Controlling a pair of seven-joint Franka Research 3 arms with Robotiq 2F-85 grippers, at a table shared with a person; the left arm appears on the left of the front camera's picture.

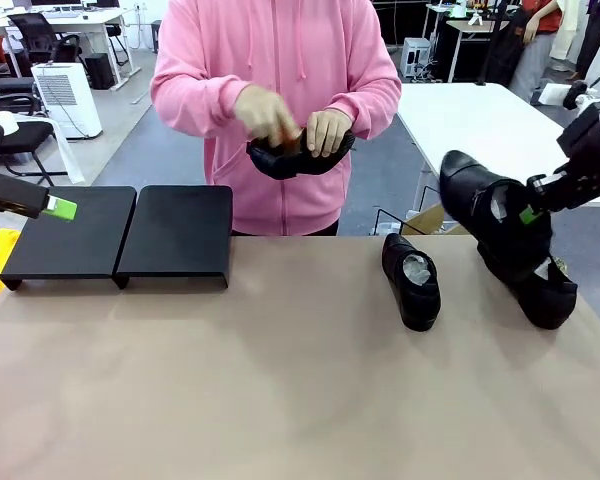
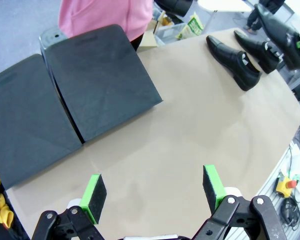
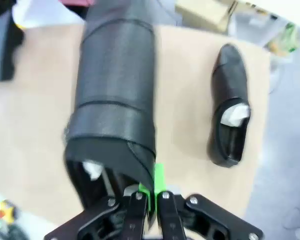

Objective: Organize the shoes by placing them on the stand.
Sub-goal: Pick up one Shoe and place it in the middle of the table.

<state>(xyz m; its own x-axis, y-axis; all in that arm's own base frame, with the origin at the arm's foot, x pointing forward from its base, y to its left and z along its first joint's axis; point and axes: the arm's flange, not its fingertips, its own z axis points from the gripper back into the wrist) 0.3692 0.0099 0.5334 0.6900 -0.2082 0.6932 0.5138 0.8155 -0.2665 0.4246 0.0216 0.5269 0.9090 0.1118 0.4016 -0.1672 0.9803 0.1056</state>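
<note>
Right gripper (image 1: 528, 213): pinches collar of raised shoe (image 1: 480, 195), toe pointing away.
Left gripper (image 2: 152, 177): spread wide, stand (image 2: 102, 80) just ahead.

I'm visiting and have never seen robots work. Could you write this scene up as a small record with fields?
Right fingers: shut on lifted shoe
Left fingers: open, holding nothing
Table shoe: lying right of centre, near the far edge
Second table shoe: beneath the lifted one
Person's hands: holding fourth shoe
Stand: no shoes on it

Tan table (image 1: 280, 400); white air purifier (image 1: 68, 100) far left; white table (image 1: 480, 125) behind; cardboard box (image 1: 427, 221).
</note>
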